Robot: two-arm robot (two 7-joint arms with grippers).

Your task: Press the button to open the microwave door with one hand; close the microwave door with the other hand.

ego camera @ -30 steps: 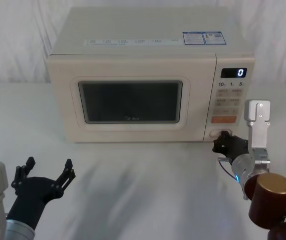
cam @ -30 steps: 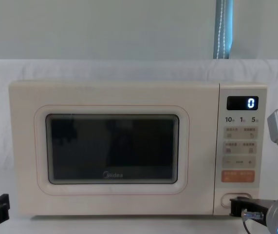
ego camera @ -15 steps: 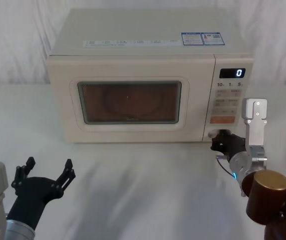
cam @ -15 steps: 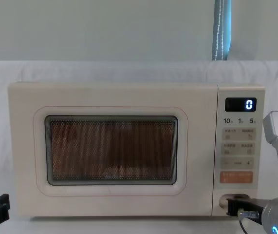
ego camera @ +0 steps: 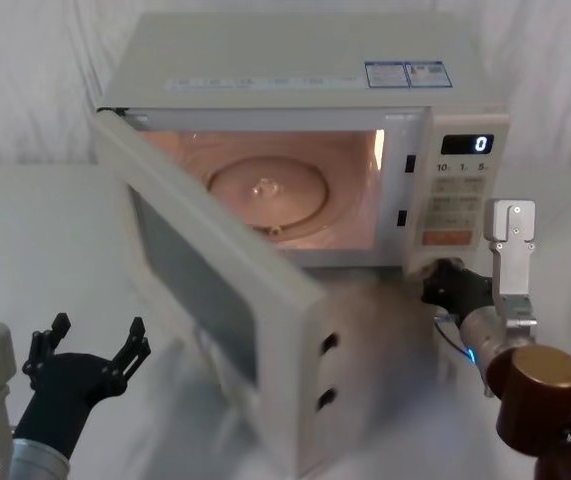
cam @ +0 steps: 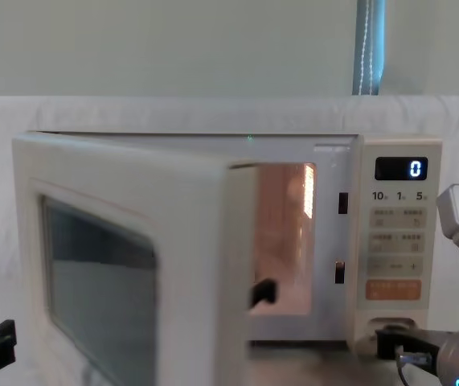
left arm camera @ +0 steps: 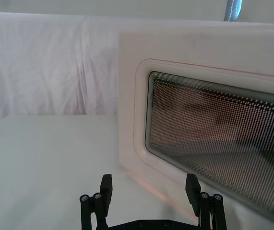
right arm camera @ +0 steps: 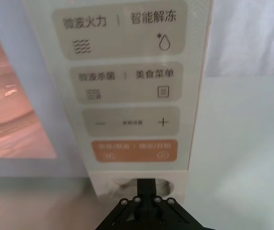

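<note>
Mostly hidden behind the right gripper (right arm camera: 145, 188) at the bottom centre of the right wrist view: the button (right arm camera: 168, 184), a cream pill shape at the foot of the control panel (right arm camera: 127, 96), showing on either side of the black fingers. Fingers drawn together to a single narrow tip, touching the button's middle. Cut off at the lower right of the chest view, the same gripper (cam: 386, 342) level with the base of the panel. Blurred across the centre and lower left of the head view: the microwave door (ego camera: 220, 290), swung wide on its left hinge, its free edge with two dark latch hooks toward the lower middle of the frame. Lit orange behind it, the oven cavity with a round glass turntable (ego camera: 265, 190). At the lower left of the head view, the left gripper (ego camera: 90, 355), fingers spread wide and holding nothing, just short of the door's outer face and not touching it. In the left wrist view, the two fingertips (left arm camera: 107, 184) apart at the bottom edge, the door window (left arm camera: 218, 139) close ahead. White cloth over the table (ego camera: 25, 250), more white fabric draped as a backdrop. Display on the panel (cam: 412, 169) reading 0. Orange key (right arm camera: 134, 151) just above the button.
</note>
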